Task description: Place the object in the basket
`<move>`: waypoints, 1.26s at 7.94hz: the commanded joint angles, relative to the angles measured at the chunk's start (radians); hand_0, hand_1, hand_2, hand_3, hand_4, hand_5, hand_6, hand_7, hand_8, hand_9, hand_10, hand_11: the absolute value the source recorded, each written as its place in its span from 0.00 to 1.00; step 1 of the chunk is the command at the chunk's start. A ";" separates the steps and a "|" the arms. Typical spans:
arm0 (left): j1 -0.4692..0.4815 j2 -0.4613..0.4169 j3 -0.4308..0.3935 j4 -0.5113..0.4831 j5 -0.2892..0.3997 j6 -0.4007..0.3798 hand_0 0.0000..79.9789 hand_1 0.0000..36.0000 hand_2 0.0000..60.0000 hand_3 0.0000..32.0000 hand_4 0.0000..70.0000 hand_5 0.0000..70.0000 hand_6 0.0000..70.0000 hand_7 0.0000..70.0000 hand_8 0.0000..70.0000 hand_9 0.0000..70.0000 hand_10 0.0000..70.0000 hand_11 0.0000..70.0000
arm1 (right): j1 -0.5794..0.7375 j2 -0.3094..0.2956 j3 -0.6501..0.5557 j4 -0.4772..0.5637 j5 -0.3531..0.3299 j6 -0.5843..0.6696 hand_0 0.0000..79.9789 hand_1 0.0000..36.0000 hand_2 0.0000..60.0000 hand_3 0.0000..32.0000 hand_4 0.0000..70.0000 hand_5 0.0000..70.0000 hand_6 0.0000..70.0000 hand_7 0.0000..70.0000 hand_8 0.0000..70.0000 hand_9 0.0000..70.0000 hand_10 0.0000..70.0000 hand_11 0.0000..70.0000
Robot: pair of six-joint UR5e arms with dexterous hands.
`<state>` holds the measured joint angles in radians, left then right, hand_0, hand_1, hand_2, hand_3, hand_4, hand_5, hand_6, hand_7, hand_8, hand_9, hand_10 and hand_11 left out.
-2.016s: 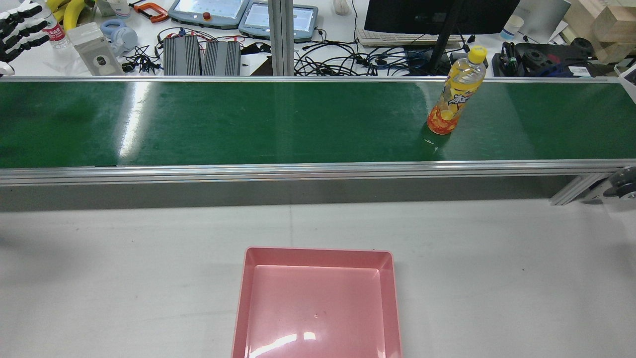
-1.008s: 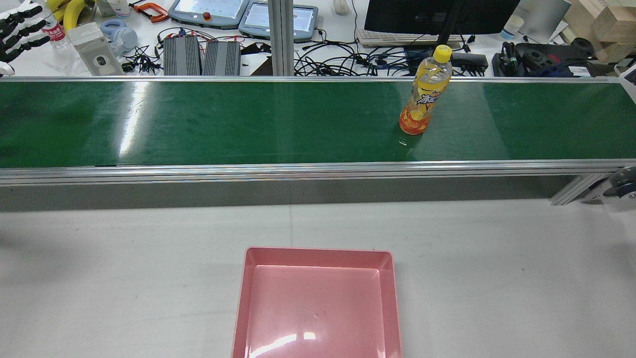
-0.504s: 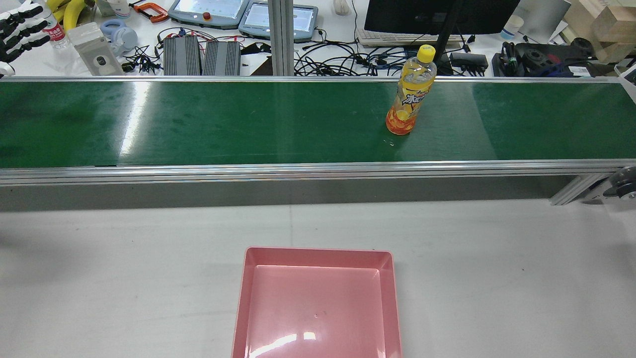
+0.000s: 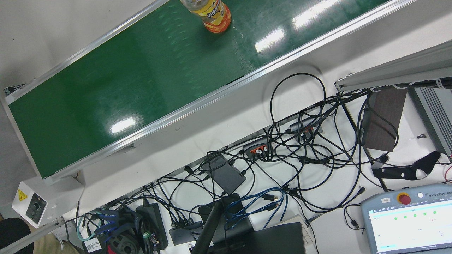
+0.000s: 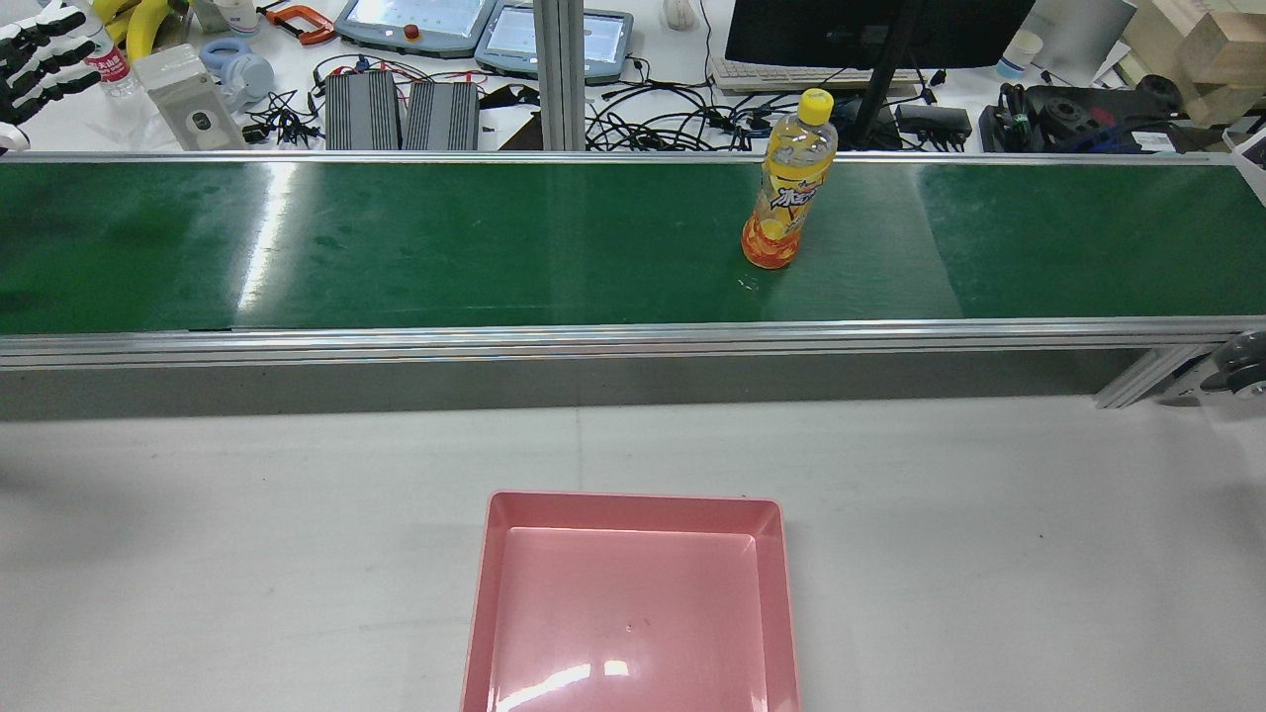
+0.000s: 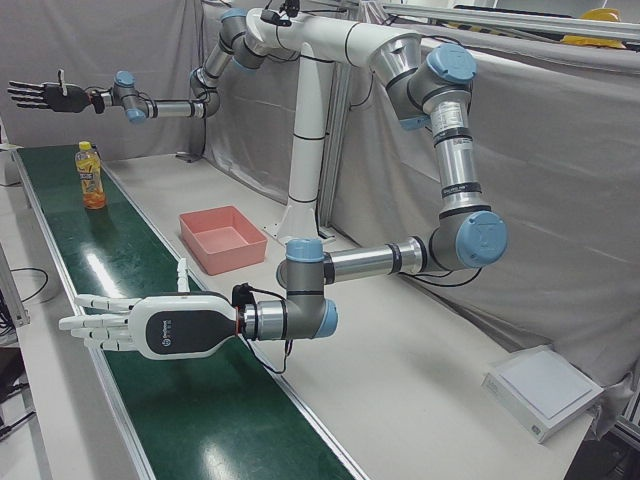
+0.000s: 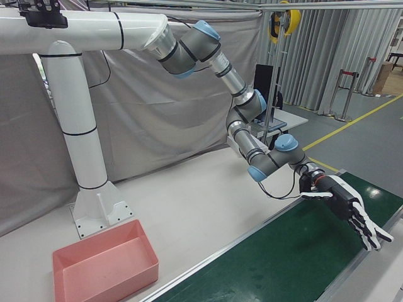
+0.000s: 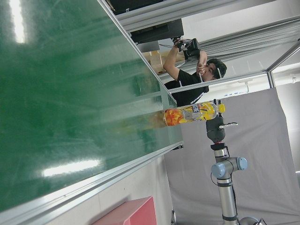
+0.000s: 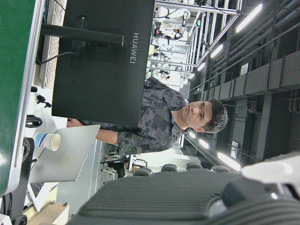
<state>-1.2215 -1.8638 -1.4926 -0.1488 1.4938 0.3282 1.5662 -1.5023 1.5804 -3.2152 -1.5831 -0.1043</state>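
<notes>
Orange bottle: upright on belt, untouched.
Basket: empty.
My robot hands: left, right, both spread, holding nothing.

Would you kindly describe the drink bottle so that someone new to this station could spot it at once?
Find the long green conveyor belt running across the station beyond the pink basket. The only thing standing on it is the bottle, upright and right of centre in the rear view. Its yellow cap and orange-yellow label set it apart from the cables behind.
</notes>
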 commanded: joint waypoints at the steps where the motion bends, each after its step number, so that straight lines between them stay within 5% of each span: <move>1: 0.000 0.000 0.000 0.000 0.000 0.000 0.60 0.25 0.00 0.00 0.22 0.14 0.00 0.00 0.09 0.15 0.12 0.18 | 0.000 0.000 0.001 0.000 0.000 0.000 0.00 0.00 0.00 0.00 0.00 0.00 0.00 0.00 0.00 0.00 0.00 0.00; 10: 0.004 -0.002 0.002 0.000 0.000 -0.001 0.60 0.25 0.00 0.00 0.23 0.13 0.00 0.00 0.08 0.15 0.12 0.19 | 0.000 0.000 0.000 0.000 0.000 0.000 0.00 0.00 0.00 0.00 0.00 0.00 0.00 0.00 0.00 0.00 0.00 0.00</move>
<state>-1.2180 -1.8644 -1.4911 -0.1482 1.4941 0.3268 1.5662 -1.5018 1.5815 -3.2152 -1.5831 -0.1043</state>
